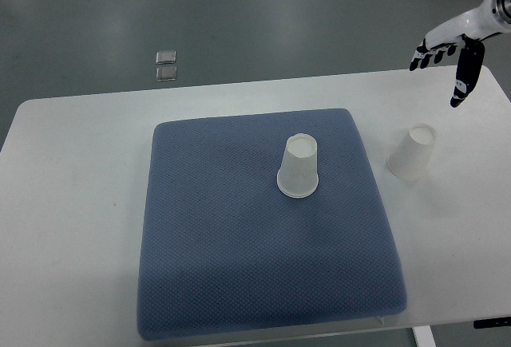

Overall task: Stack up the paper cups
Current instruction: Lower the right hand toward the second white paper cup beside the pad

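A white surface (72, 203) carries a blue mat (239, 267) across the middle of the frame. One paper cup (299, 168) stands upside down on the mat, just right of centre. A second paper cup (413, 152), also inverted, sits on the bare surface right of the mat. In the upper right corner the right robot hand (447, 56) hovers with fingers spread, holding nothing.

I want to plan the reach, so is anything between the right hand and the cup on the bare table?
Nothing visible. The right hand hangs open above the table's far right corner, and only bare tabletop lies between it and the paper cup.
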`<state>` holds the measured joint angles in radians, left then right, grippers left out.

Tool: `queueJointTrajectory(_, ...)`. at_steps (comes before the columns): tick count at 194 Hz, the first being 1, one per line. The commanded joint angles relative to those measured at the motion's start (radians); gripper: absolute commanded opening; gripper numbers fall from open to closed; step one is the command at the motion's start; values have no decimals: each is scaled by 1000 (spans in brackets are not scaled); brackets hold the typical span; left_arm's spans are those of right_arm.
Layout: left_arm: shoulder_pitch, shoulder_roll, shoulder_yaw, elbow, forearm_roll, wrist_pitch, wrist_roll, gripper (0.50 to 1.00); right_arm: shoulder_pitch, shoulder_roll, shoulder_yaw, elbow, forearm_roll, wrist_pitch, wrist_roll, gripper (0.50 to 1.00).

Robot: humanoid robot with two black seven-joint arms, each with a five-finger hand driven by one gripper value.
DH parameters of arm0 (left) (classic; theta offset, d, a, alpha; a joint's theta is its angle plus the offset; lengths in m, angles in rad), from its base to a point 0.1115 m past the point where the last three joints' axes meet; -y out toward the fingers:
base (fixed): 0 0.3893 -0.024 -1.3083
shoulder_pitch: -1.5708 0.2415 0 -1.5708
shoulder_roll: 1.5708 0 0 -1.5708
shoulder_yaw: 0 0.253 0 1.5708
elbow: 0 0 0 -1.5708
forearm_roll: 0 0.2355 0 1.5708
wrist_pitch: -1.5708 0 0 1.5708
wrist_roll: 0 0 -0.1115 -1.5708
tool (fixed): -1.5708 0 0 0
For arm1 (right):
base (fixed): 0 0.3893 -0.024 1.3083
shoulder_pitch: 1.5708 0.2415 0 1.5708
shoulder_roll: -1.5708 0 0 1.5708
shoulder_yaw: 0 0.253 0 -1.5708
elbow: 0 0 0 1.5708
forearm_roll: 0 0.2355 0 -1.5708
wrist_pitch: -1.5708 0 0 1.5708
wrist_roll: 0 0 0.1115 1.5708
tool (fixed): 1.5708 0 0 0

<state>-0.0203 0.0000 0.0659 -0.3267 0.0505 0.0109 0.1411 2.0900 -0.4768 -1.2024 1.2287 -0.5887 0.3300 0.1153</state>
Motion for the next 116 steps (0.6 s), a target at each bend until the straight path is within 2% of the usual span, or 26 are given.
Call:
queueJointTrajectory(1, -1, 0, 0, 0, 0, 0, 0, 1000, -67, 20, 1, -40, -2, -20, 1, 921)
queueJointTrajectory(56, 0, 0, 0, 3, 0, 0, 2, 1000, -237, 27, 83, -149, -6, -43, 3, 919)
queueJointTrajectory(116, 0, 0, 0, 3, 0, 1, 2, 1000, -320, 43, 104, -193, -6, -60, 3, 919)
